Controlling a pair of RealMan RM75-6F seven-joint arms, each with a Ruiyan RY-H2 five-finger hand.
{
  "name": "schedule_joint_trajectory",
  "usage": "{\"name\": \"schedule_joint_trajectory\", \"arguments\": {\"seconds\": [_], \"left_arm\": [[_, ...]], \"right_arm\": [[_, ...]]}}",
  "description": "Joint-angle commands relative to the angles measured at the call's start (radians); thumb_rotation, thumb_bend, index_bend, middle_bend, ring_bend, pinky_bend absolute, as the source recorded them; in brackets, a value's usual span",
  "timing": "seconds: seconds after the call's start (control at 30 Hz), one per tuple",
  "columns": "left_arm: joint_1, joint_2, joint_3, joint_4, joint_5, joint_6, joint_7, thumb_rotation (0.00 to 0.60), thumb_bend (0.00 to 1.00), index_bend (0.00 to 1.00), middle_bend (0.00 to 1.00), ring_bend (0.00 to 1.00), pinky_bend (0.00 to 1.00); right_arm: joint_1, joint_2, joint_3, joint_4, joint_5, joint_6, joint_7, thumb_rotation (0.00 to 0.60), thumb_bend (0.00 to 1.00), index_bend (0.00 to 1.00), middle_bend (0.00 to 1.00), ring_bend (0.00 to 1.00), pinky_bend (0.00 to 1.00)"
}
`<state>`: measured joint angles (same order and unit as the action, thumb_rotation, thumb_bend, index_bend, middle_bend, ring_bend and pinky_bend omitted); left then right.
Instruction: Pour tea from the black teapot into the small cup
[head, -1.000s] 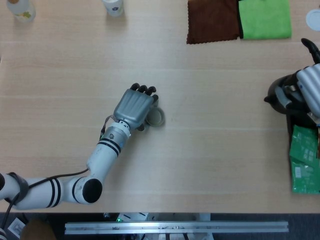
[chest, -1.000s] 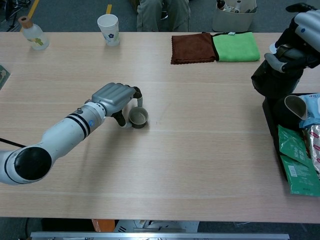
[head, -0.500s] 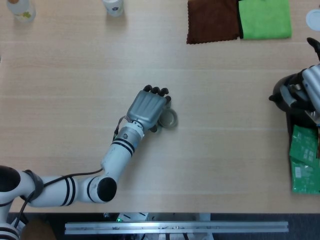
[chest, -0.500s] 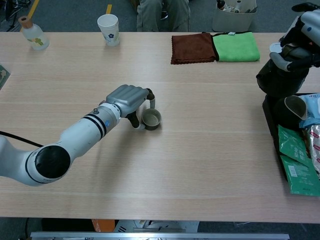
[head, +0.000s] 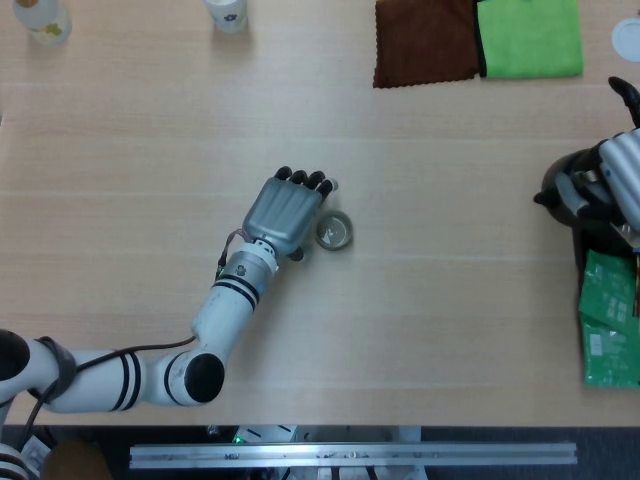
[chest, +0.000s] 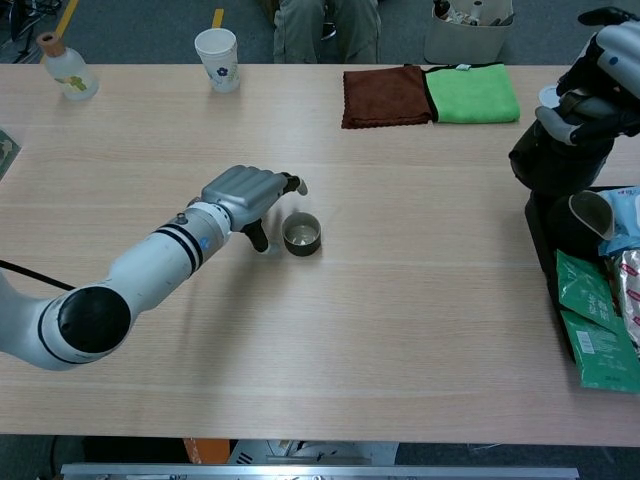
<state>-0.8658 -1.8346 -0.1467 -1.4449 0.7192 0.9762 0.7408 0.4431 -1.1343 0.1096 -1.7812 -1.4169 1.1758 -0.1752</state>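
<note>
A: From the head view, the small cup (head: 334, 233) is seen upright on the wooden table (head: 420, 330), just right of the left hand (head: 288, 212). Nothing is held by that hand; its fingers are extended and slightly spread, and a thin gap is visible between them and the cup.

B: And the black teapot (head: 572, 197)?

A: It is found far to the right of the cup, held up in the air. The right hand (head: 620, 175) is laid over its top; whether the handle is truly gripped cannot be told here.

B: Now the chest view.

A: The cup (chest: 301, 234) is shown open-mouthed, with the left hand (chest: 243, 194) just to its left, fingers loose, nothing gripped. The teapot (chest: 556, 157) is held in the air well right of the cup, beside green packets (chest: 590, 325), with the right hand's fingers (chest: 590, 95) curled about its upper part.

B: How is the pot expected to handle?

A: It is judged heavy, rigid and probably smooth-glazed, so a firm hold on the handle is called for. The cup looks light and easily knocked, so steadying by its side wall would be wise.
</note>
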Motion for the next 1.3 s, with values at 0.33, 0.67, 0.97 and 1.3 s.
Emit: {"name": "schedule_joint_trajectory", "arguments": {"seconds": [0.33, 0.67, 0.97, 1.3], "left_arm": [[0.125, 0.253, 0.076, -0.221, 0.204, 0.184, -0.082, 0.6, 0.22, 0.15, 0.16, 0.18, 0.16], [0.297, 0.477, 0.16, -0.3, 0.449, 0.361, -0.284, 0.6, 0.22, 0.15, 0.16, 0.18, 0.16], [0.441, 0.61, 0.187, -0.302, 0.519, 0.488, -0.391, 0.6, 0.22, 0.15, 0.16, 0.18, 0.16], [0.559, 0.678, 0.211, -0.28, 0.626, 0.57, -0.523, 0.6, 0.22, 0.15, 0.16, 0.18, 0.16]], "right_arm": [[0.028, -0.031, 0.004, -0.038, 0.003, -0.031, -0.044, 0.532, 0.44, 1.0, 0.9, 0.94, 0.06], [0.062, -0.078, 0.015, -0.063, 0.037, -0.061, -0.124, 0.552, 0.45, 1.0, 0.9, 0.94, 0.06], [0.103, -0.135, 0.03, -0.057, 0.094, -0.097, -0.188, 0.561, 0.45, 1.0, 0.9, 0.94, 0.06], [0.162, -0.215, 0.045, -0.05, 0.149, -0.134, -0.268, 0.562, 0.45, 1.0, 0.9, 0.94, 0.06]]}}
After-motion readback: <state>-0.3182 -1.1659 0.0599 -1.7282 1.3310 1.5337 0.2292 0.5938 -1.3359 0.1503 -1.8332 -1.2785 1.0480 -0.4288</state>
